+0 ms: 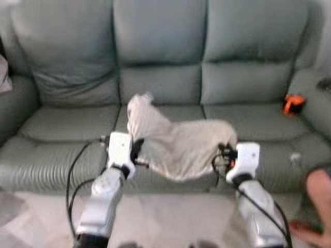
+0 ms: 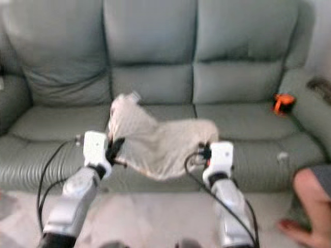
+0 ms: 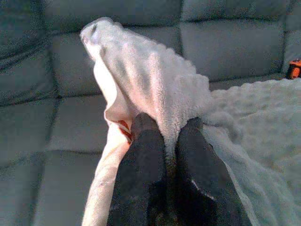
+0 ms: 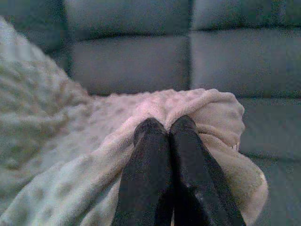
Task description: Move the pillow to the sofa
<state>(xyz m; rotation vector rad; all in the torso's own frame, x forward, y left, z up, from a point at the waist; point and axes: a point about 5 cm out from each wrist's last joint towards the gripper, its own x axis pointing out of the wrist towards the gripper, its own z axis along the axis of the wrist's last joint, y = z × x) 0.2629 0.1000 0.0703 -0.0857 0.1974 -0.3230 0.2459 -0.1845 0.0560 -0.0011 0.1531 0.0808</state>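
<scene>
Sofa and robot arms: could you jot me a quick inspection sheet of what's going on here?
Surface: grey sofa, seat in front of the robot.
Job's things: beige fleecy pillow, limp, held up in front of the middle seat.
Clutter: orange object by the right armrest.
Grippers: left gripper and right gripper each pinch a pillow end.
Cables: black cables loop along both arms.
Surroundings: pale floor; a person's leg at right.
</scene>
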